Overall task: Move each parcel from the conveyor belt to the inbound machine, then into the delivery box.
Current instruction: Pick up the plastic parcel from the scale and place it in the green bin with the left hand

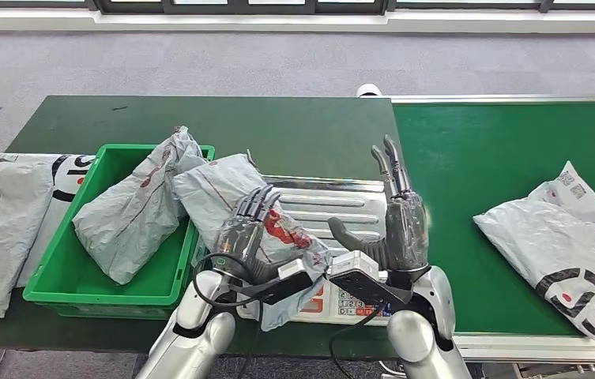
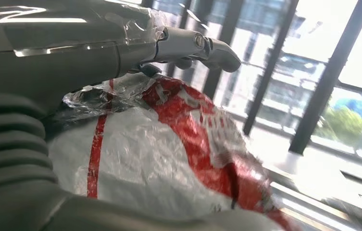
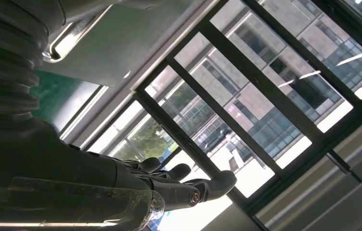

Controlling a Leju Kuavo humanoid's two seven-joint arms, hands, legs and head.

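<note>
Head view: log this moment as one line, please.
left hand: open, against grey parcel over scale plate | right hand: open, raised | green bin: one parcel inside | belt parcel: waiting

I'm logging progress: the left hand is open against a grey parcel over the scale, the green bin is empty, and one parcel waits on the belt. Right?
Not quite: the green bin is not empty; the head view shows a grey parcel in the bin. The left hand is open against a grey parcel over the scale, and one parcel on the belt waits.
</note>
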